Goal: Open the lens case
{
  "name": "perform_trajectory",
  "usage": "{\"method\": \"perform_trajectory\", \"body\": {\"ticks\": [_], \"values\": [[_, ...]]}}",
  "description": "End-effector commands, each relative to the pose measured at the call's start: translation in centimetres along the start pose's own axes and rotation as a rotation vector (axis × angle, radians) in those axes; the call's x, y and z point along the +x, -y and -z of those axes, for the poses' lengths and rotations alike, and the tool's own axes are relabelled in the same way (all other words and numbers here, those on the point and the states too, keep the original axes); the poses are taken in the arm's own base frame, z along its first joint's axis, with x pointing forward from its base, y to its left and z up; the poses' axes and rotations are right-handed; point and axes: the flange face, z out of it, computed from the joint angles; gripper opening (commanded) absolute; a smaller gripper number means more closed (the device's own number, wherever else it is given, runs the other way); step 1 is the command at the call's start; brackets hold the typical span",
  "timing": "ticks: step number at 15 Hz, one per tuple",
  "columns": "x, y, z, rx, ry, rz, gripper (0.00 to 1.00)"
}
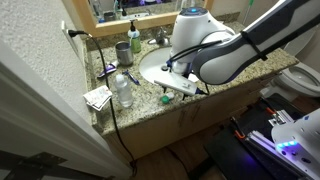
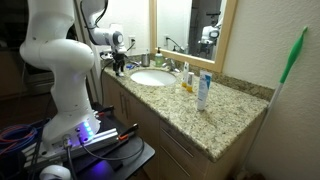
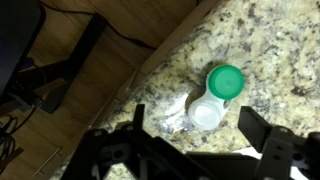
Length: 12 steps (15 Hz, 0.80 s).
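The lens case (image 3: 214, 98) lies flat on the granite counter, with its green round cap (image 3: 226, 82) farther away and its white cap (image 3: 204, 114) closer to me. In the wrist view my gripper (image 3: 195, 125) is open and hovers above it, one dark finger on either side of the white cap and neither touching. In an exterior view the case shows as a tiny green spot (image 1: 166, 99) near the counter's front edge, just below the gripper (image 1: 183, 86). In an exterior view the gripper (image 2: 118, 64) hangs over the counter's far end; the case is hidden there.
A clear water bottle (image 1: 123, 88), a grey cup (image 1: 122, 50), a folded paper (image 1: 97, 97) and a black cable stand beside the sink (image 1: 152, 62). A small yellow-labelled bottle (image 2: 186, 80) and a white tube (image 2: 203, 90) stand beside the sink. The counter edge (image 3: 150, 70) drops off close by.
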Motion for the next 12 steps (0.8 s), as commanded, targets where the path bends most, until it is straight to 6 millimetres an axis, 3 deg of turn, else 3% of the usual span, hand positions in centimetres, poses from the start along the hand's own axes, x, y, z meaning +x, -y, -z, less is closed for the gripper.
{"method": "perform_trajectory", "body": {"ticks": [1, 6, 10, 12], "values": [[0.48, -0.81, 0.28, -0.006, -0.007, -0.011, 0.64], [0.98, -0.78, 0.18, -0.004, -0.014, -0.023, 0.29], [1.22, -0.74, 0.17, -0.002, -0.018, -0.033, 0.17], [1.44, -0.73, 0.6, 0.007, -0.024, -0.045, 0.16]]}}
